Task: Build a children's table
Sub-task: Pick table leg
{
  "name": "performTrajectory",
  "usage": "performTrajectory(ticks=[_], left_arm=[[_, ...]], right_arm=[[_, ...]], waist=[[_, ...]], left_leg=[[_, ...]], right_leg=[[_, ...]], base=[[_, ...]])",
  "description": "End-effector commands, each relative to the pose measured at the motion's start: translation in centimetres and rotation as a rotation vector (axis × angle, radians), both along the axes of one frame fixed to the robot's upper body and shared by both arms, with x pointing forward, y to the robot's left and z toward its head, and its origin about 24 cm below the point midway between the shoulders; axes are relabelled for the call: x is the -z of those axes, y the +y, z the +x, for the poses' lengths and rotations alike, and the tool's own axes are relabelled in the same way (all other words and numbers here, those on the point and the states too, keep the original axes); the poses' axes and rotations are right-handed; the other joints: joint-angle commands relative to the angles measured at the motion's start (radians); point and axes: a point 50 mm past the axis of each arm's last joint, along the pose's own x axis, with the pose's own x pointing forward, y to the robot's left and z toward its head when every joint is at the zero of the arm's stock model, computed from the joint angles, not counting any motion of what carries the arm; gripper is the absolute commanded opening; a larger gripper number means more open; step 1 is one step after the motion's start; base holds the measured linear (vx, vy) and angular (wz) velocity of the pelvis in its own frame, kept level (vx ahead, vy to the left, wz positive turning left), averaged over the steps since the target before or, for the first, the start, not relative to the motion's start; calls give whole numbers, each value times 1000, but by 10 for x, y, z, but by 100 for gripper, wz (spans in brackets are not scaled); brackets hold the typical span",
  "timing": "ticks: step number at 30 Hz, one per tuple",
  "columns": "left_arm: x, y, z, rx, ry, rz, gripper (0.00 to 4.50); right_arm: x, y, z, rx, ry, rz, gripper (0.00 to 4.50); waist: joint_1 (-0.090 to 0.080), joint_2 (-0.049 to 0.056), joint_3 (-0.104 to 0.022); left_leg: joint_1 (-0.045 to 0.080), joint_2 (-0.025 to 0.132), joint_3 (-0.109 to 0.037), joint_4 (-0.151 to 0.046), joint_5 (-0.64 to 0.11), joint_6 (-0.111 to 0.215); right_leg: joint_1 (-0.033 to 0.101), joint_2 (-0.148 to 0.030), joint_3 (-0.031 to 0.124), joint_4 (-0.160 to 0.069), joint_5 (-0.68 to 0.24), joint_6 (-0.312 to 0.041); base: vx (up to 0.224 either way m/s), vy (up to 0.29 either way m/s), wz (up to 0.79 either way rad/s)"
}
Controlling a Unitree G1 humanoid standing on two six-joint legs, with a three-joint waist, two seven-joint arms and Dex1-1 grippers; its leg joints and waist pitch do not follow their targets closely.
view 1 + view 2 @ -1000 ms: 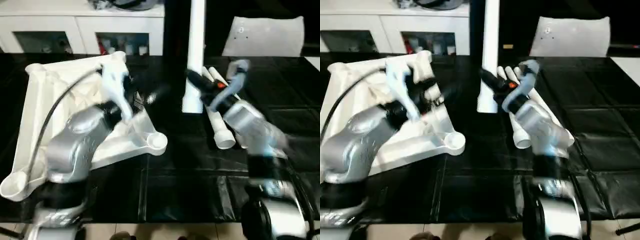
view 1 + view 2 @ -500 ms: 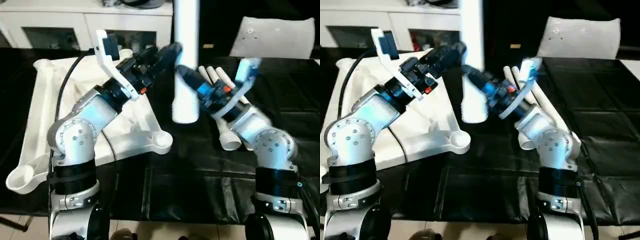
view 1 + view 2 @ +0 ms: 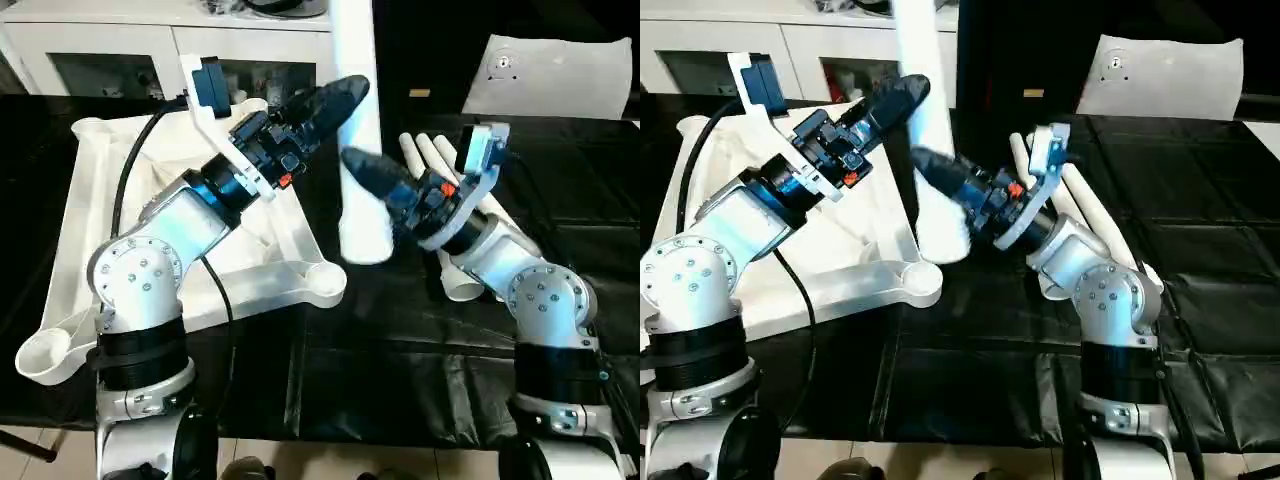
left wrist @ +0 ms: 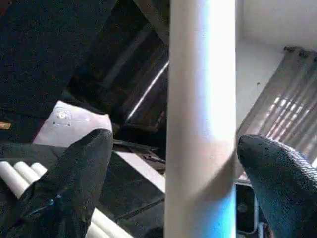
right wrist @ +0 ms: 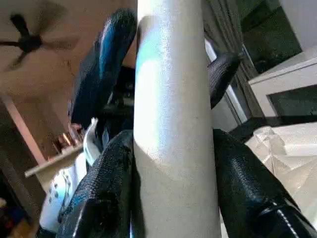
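Observation:
The children's table top (image 3: 85, 210) lies underside up on the left, with round sockets at its corners (image 3: 322, 282). One white leg (image 3: 362, 150) stands nearly upright above the black mat. My right gripper (image 3: 366, 172) is shut on its lower part, and both pads (image 5: 106, 193) press the tube (image 5: 173, 124). My left gripper (image 3: 343, 98) reaches in higher up and is open. Its fingers (image 4: 74, 183) stand apart on either side of the leg (image 4: 200, 119) without touching it. More legs (image 3: 432, 155) lie on the mat behind my right arm.
A white glass-door cabinet (image 3: 150, 50) runs along the back. A flat white sheet with a round fitting (image 3: 550, 75) lies at the back right. Black padded matting (image 3: 400, 370) covers the work surface in front of the table top and the legs.
My left arm rose from over the table top to the upright leg, and its fingers spread wide around it. The right gripper kept its hold and brought the leg slightly nearer the table top.

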Motion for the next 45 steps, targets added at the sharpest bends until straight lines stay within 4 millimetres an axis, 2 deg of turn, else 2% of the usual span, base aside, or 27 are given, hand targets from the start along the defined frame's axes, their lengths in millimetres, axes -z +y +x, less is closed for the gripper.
performTrajectory(ticks=[1, 3, 5, 6, 16, 18, 20, 26, 27, 28, 29, 30, 31, 32, 33, 34, 35, 36, 39, 43, 44, 45], left_arm=[[-5, -3, -4, 12, -31, 20, 450], [-3, -3, -3, -9, -33, 48, 450], [-1, -2, 0, -46, -33, 68, 413], [0, -2, 0, -51, -34, 69, 410], [-2, 1, 0, -52, -47, 18, 331], [-1, 1, 1, -61, -49, 29, 315], [-1, 1, 1, -61, -49, 27, 287], [1, 4, -1, -52, -51, 15, 245], [0, 5, -1, -46, -56, 7, 238], [0, 6, -1, -45, -56, 5, 231], [-1, 7, -1, -39, -57, -8, 221], [-1, 7, -1, -38, -57, -10, 210], [-1, 7, -1, -29, -59, -12, 202], [-1, 7, -1, -29, -59, -12, 198], [-1, 7, -1, -19, -59, -11, 194], [-1, 7, -1, -19, -59, -11, 194], [-2, 6, -1, -7, -64, -2, 189], [-2, 6, -1, -4, -66, 3, 189], [-1, 5, 0, -1, -62, 14, 187], [-1, 4, 1, -6, -54, 15, 186], [-2, 4, 2, -12, -56, 20, 186], [-2, 5, 3, -22, -60, 28, 186]], right_arm=[[-2, 1, -3, -5, -29, -17, 186], [-1, 4, -4, -5, -44, -55, 186], [1, 8, -5, 11, -69, -112, 186], [2, 8, -5, 13, -71, -117, 186], [3, 11, -8, 12, -85, -120, 186], [3, 11, -7, 23, -90, -123, 186], [3, 10, -6, 28, -93, -123, 186], [4, 10, -8, 26, -94, -119, 186], [4, 9, -8, 27, -93, -117, 186], [4, 9, -8, 27, -93, -117, 186], [4, 8, -8, 29, -93, -117, 186], [4, 8, -8, 30, -93, -116, 186], [5, 7, -9, 33, -94, -119, 186], [5, 7, -9, 33, -94, -119, 186], [5, 7, -9, 36, -93, -120, 186], [5, 7, -9, 36, -93, -120, 186], [5, 6, -10, 40, -93, -122, 186], [5, 6, -10, 40, -93, -122, 186], [6, 5, -10, 48, -93, -125, 186], [6, 5, -10, 63, -98, -131, 186], [7, 4, -10, 77, -101, -140, 186], [7, 4, -8, 102, -107, -161, 186]], waist=[[1, -9, -79], [3, -9, -78], [3, -7, -79], [3, -7, -79], [1, -5, -79], [1, -1, -79], [0, -2, -79], [0, -1, -79], [1, 5, -79], [0, 2, -80], [0, 7, -79], [-1, 5, -80], [0, 10, -80], [-1, 6, -79], [0, 14, -79], [-2, 11, -79], [-1, 16, -79], [-2, 13, -79], [-2, 19, -80], [-3, 18, -80], [-3, 22, -80], [-3, 21, -80]], left_leg=[[-1, 44, -9, -60, 40, 33], [-1, 45, -10, -60, 40, 31], [-1, 45, -11, -60, 38, 26], [-1, 46, -10, -60, 39, 26], [-1, 46, -11, -60, 23, 21], [-1, 45, -11, -59, 20, 20], [0, 46, -11, -60, 15, 19], [-1, 45, -11, -60, 14, 16], [-1, 45, -12, -60, 15, 15], [-1, 45, -11, -60, 11, 15], [0, 45, -12, -59, 7, 12], [0, 45, -11, -60, 4, 12], [0, 46, -13, -60, 3, 10], [0, 45, -12, -60, -2, 9], [0, 45, -13, -59, -5, 7], [1, 45, -12, -60, -9, 7], [1, 46, -14, -60, -12, 4], [1, 45, -13, -60, -13, 5], [2, 45, -14, -60, -17, 1], [0, 44, -14, -59, -20, 1], [1, 44, -15, -60, -25, -2], [1, 43, -14, -60, -26, -3]], right_leg=[[69, -102, 55, -70, -51, -145], [68, -101, 55, -70, -55, -141], [68, -101, 55, -71, -58, -132], [68, -101, 55, -72, -56, -129], [68, -101, 55, -69, -50, -147], [68, -102, 55, -70, -52, -148], [68, -100, 55, -69, -52, -148], [70, -100, 56, -70, -49, -147], [69, -100, 55, -69, -47, -149], [69, -99, 55, -70, -45, -150], [68, -99, 55, -69, -44, -152], [68, -99, 55, -71, -45, -152], [68, -99, 54, -68, -41, -156], [69, -98, 55, -71, -43, -156], [69, -99, 55, -71, -49, -156], [68, -98, 54, -74, -54, -154], [69, -99, 54, -71, -55, -155], [69, -97, 54, -74, -55, -152], [69, -97, 54, -72, -51, -154], [70, -96, 54, -74, -56, -153], [69, -97, 54, -74, -60, -154], [70, -96, 53, -75, -66, -151]], base=[[0, 0, 0], [0, 0, 0], [0, 0, 0], [0, 0, 0], [0, 0, 0], [0, 0, 0], [0, 0, 0], [0, 0, 0], [0, 0, 0], [0, 0, 0], [0, 0, 0], [0, 0, 0], [0, 0, 0], [0, 0, 0], [0, 0, 0], [0, 0, 0], [0, 0, 0], [0, 0, 0], [0, 0, 0], [0, 0, 0], [0, 0, 0], [0, 0, 0]])
